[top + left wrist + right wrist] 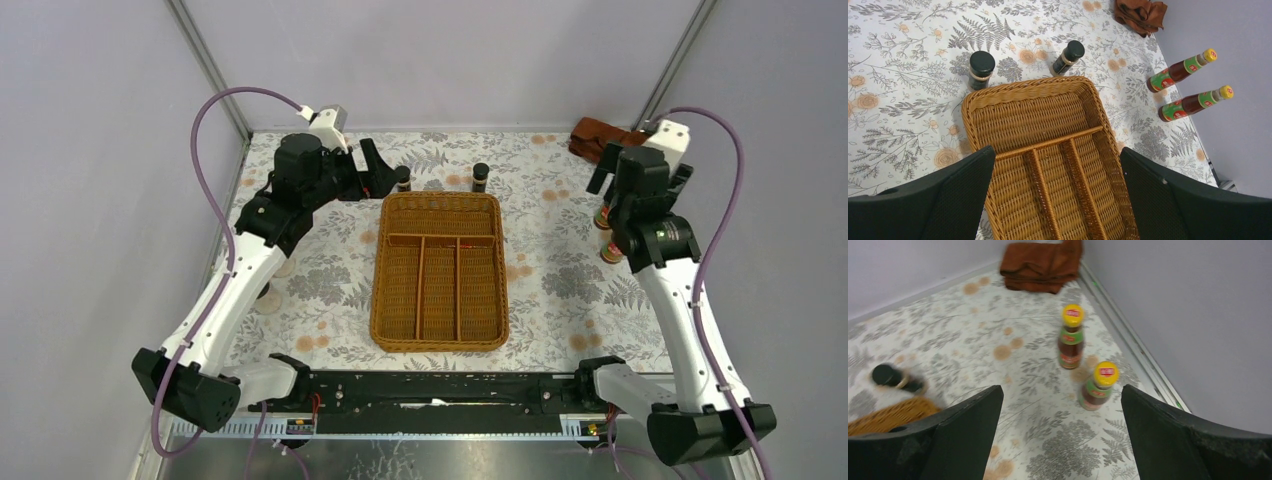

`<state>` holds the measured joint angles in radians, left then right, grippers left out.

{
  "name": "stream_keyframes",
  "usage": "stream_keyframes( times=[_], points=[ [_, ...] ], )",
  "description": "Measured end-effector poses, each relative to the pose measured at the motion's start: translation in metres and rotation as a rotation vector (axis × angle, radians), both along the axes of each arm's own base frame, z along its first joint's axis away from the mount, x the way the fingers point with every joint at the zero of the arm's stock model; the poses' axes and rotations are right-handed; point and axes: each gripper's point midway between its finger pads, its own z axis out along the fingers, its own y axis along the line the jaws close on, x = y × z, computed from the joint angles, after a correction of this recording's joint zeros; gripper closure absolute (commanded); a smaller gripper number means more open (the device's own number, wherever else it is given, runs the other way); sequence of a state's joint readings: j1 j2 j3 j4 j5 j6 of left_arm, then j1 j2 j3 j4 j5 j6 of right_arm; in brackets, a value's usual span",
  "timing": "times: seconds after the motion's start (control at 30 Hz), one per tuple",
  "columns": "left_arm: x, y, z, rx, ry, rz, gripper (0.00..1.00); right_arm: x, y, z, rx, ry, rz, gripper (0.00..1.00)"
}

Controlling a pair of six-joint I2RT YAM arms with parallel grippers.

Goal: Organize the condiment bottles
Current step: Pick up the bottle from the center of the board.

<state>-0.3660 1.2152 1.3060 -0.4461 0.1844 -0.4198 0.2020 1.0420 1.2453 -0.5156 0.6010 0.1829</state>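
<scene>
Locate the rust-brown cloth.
In the top view, the cloth lies crumpled in the table's far right corner, just beyond the farther red sauce bottle.

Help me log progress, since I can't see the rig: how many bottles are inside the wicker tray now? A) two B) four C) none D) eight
C: every compartment of the wicker tray shows bare weave; bottles in view, such as a yellow-capped sauce bottle and a black-capped bottle, stand outside it.
</scene>
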Motion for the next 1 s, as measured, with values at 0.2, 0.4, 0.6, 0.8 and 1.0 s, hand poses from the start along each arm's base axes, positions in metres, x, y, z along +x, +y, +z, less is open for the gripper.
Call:
stream_keyframes(
  times=[0.2, 0.4, 0.6, 0.8, 1.0],
  points=[
    [0.001, -0.001, -0.005, 0.008, 0.007, -0.002, 0.01, 0.011, -0.044, -0.035, 0.074, 0.073, -0.141, 0.04],
    [0.003, -0.001, -0.009, 0.012, 0.014, -0.004, 0.01, 0.035, -0.044, -0.067, 0.164, 0.133, -0.119, 0.04],
    [0.005, -0.002, -0.012, 0.013, 0.012, -0.005, 0.01, 0.045, -0.040, -0.075, 0.197, 0.139, -0.093, 0.04],
    [0.008, -0.006, -0.016, 0.007, 0.012, -0.018, 0.01, 0.052, -0.042, -0.079, 0.202, 0.140, -0.094, 0.06],
    [0.009, -0.007, -0.021, 0.006, 0.015, -0.022, 0.01, 0.056, -0.048, -0.088, 0.202, 0.159, -0.113, 0.07]
  ],
)
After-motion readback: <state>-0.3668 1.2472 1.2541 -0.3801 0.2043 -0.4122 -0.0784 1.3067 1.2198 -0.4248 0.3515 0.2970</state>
